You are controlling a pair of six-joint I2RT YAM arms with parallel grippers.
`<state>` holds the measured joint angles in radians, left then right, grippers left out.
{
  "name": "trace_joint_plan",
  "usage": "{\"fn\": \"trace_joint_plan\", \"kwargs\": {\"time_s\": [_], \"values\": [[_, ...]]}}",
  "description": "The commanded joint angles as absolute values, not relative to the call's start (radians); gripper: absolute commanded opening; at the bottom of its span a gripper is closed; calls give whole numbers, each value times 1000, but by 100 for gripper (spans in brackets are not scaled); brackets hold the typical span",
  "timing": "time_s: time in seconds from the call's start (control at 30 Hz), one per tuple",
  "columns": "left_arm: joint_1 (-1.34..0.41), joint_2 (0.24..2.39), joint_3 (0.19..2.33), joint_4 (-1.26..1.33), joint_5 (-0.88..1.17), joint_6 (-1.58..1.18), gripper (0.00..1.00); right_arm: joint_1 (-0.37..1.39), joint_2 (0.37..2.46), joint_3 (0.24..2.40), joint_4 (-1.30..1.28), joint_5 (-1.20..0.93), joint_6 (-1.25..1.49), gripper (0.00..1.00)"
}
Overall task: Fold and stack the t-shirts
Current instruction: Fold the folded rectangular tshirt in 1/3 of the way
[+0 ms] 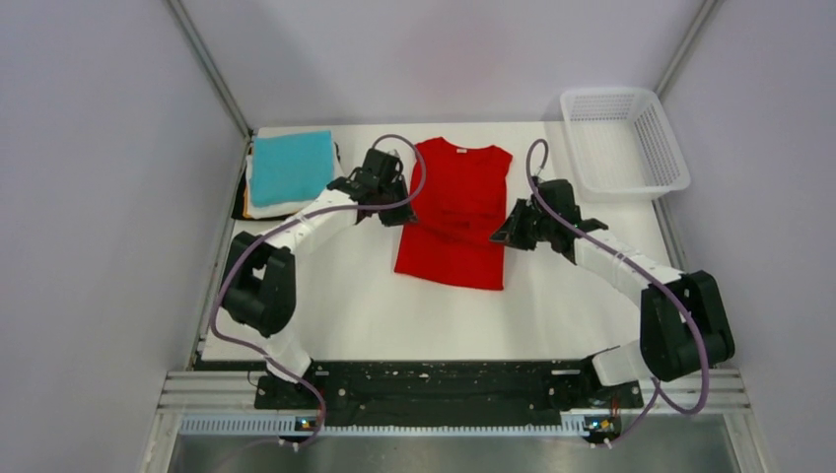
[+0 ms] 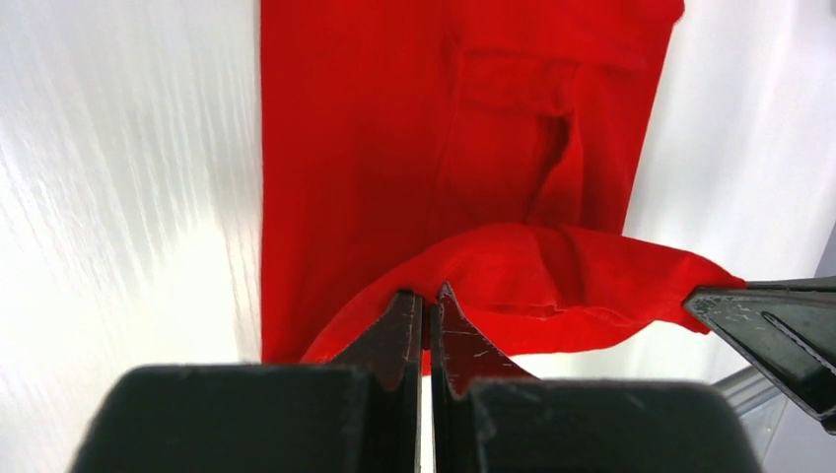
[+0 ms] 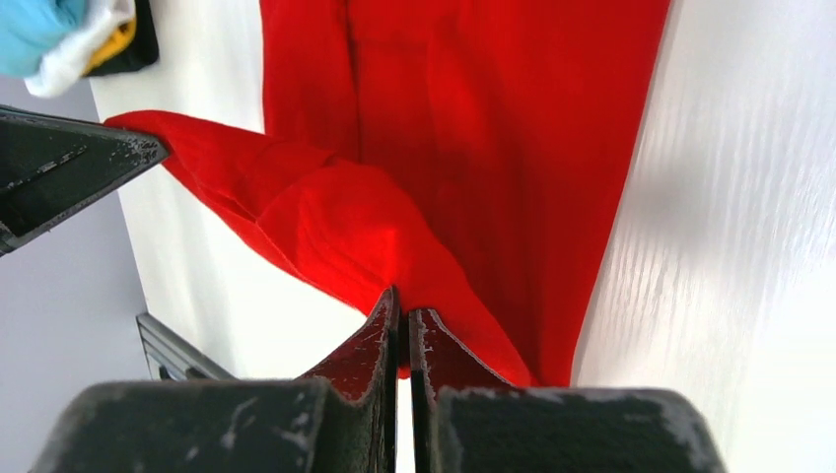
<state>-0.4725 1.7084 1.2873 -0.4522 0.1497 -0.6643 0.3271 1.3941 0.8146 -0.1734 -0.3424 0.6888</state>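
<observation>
The red t-shirt [image 1: 453, 212] lies flat mid-table, collar toward the back. My left gripper [image 1: 398, 211] is shut on its left edge about halfway down. My right gripper [image 1: 506, 234] is shut on its right edge. In the left wrist view my left gripper [image 2: 429, 296] pinches a raised fold of the red shirt [image 2: 394, 148] that runs across to the right gripper's finger [image 2: 769, 330]. In the right wrist view my right gripper [image 3: 402, 315] pinches the same raised red cloth [image 3: 473, 148]. A stack of folded shirts, teal [image 1: 291, 166] on top, sits back left.
A white mesh basket [image 1: 623, 143] stands at the back right corner. The folded stack also shows in the right wrist view [image 3: 59, 34], with white, yellow and black layers under the teal. Grey walls close in the table on both sides.
</observation>
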Motion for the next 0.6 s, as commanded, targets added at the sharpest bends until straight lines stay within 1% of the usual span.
{"fn": "trace_joint_plan", "kwargs": {"time_s": [0.0, 0.27, 0.3, 0.33, 0.37, 0.43, 0.47, 0.5, 0.53, 0.57], "values": [[-433, 1788, 1408, -480, 149, -598, 0, 285, 1450, 903, -110, -367, 653, 0], [-402, 1953, 1572, -550, 170, -545, 0, 247, 1624, 993, -95, -374, 649, 0], [-397, 1971, 1586, -558, 174, -538, 0, 243, 1643, 1005, -93, -370, 649, 4], [-394, 1988, 1597, -561, 177, -534, 8, 239, 1661, 1016, -84, -366, 648, 9], [-390, 2004, 1610, -561, 183, -529, 17, 239, 1679, 1028, -72, -355, 646, 14], [-380, 2035, 1643, -563, 208, -526, 33, 234, 1723, 1061, -63, -330, 633, 20], [-375, 2046, 1661, -568, 221, -522, 41, 228, 1749, 1085, -67, -325, 619, 25], [-369, 2057, 1690, -583, 236, -522, 51, 225, 1765, 1114, -82, -331, 604, 38], [-363, 2057, 1704, -595, 247, -525, 60, 224, 1772, 1132, -92, -332, 591, 53], [-360, 2046, 1706, -596, 249, -525, 72, 223, 1768, 1139, -93, -322, 586, 63]]}}
